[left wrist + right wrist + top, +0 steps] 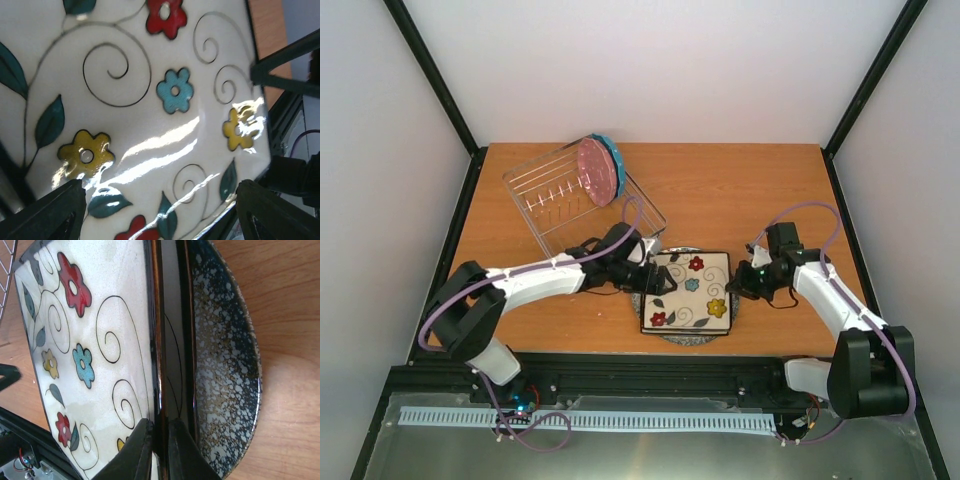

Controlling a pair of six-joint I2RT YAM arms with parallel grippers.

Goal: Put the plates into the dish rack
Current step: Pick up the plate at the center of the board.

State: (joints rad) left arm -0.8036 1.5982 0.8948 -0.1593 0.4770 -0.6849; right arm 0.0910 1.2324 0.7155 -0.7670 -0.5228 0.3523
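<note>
White walls point(650, 70): seen on three sides of the workspace, plain and matte.
Black frame point(433, 80): slanted posts are seen at the 10 and 2 o'clock corners, and a dark rail along the near edge.
Table point(740, 185): an orange-brown wood-grain top, evenly lit, with a glare patch thrown onto the glazed plate.
Dish rack point(545, 195): silver wire, set askew at 10 o'clock on the table.
Blue plate point(598, 170): stood on edge among the tines at the rack's 1 o'clock end; a separate pink plate stands in front of it.
Square plate point(692, 290): cream with coloured flowers and a dark rim, placed at 6 o'clock on the table, just beside the rack's near corner.
Grey speckled plate point(225, 365): round, laid under the square plate, its edge exposed at 6 o'clock.
Left gripper point(655, 280): held at the square plate's 9 o'clock edge, fingers spread wide over the plate's face, nothing clasped.
Right gripper point(740, 283): placed at the plate's 3 o'clock edge, fingers pinched together on its dark rim.
</note>
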